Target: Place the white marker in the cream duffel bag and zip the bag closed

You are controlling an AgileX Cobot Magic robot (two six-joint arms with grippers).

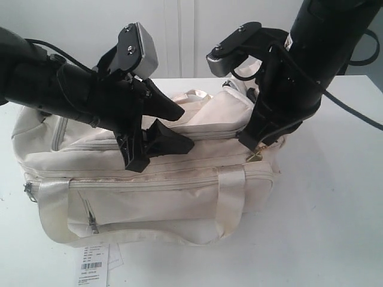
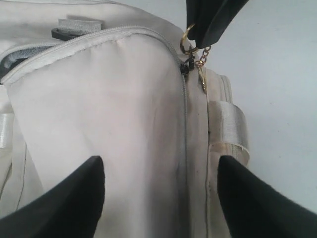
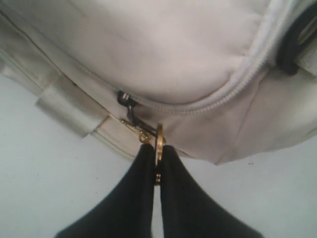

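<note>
cream duffel bag [image 1: 179, 197] sits on white table [image 1: 335, 197]. left gripper [image 1: 187, 128] over bag top, jaws spread wide, gripping nothing. right gripper [image 3: 157, 151] at bag's right end, jaws pinched tight on gold pull ring [image 3: 159, 141] of the zipper.

White tabletop [image 1: 335, 227], plain pale wall [image 1: 78, 24] behind with vertical panel seams, soft even light

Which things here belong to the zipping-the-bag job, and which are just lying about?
Job: soft cream fabric duffel bag; its gold ring zipper pull, pinched in the right gripper's jaws; left gripper, jaws open over the bag.
Lying about: white paper barcode tag; white table.
</note>
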